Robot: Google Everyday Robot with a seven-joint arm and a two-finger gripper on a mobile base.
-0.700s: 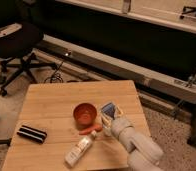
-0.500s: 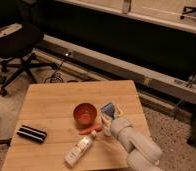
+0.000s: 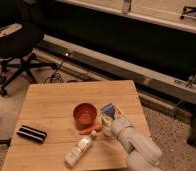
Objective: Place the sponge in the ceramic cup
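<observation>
The ceramic cup (image 3: 85, 114) is a reddish-orange round cup standing near the middle of the wooden table (image 3: 51, 107). Just right of it lies the sponge (image 3: 109, 109), a small blue piece with pale edges. My gripper (image 3: 107, 123) comes in from the lower right on the white arm (image 3: 136, 145), and its tip sits right at the sponge's near edge, beside the cup. The gripper's body hides where it meets the sponge.
An orange carrot-like stick (image 3: 89, 130) lies just in front of the cup. A white bottle (image 3: 81, 148) lies on its side near the front edge and a black flat object (image 3: 32, 134) at the front left. An office chair (image 3: 16, 45) stands beyond the table's left.
</observation>
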